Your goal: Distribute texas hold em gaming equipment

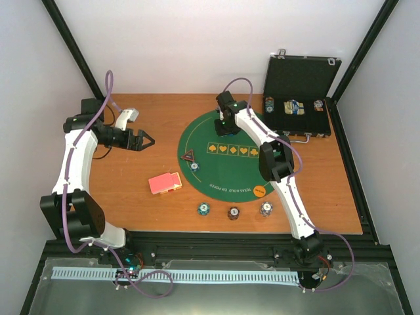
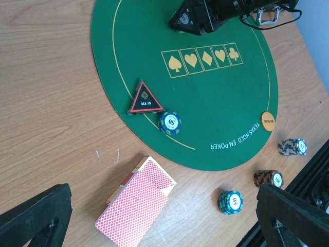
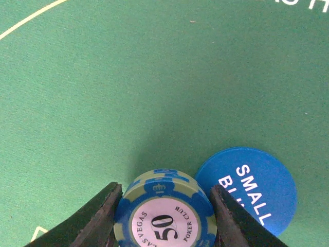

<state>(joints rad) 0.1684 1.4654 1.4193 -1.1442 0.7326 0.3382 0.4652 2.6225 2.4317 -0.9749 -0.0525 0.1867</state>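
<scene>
**Step in hand: placing chips at a player position.** The right arm (image 1: 262,134) reaches over the far part of the green mat (image 1: 230,172). The right jaws are clenched on a stack of blue 50 chips (image 3: 163,216), with one finger against each side of it. The stack sits squarely between the jaws, low over the mat. Whether its base touches the felt cannot be told. The blue disc (image 3: 252,185) lies flat on the mat just outside one jaw, very close to the stack.

**Left side.** The left arm (image 1: 72,154) hangs above bare tabletop (image 1: 131,197), well apart from the mat. The left jaws are released and hold nothing. Below and ahead of them lie:
- the red-backed cards (image 2: 134,203), in a loose pile;
- the triangle (image 2: 145,98), with a small stack of blue chips (image 2: 169,122) just beside it;
- the orange disc (image 2: 268,121), at the mat's edge;
- three small chip stacks (image 2: 268,178), on the tabletop off the mat.

**Next move (judgement).**
1. Lower the stack until it rests on the felt.
2. Release the right jaws evenly so the chips do not topple or slide onto the blue disc.
3. Lift straight up, clear of the stack.

The open case (image 1: 298,98), well beyond the right jaws, appears to hold more chips.
</scene>
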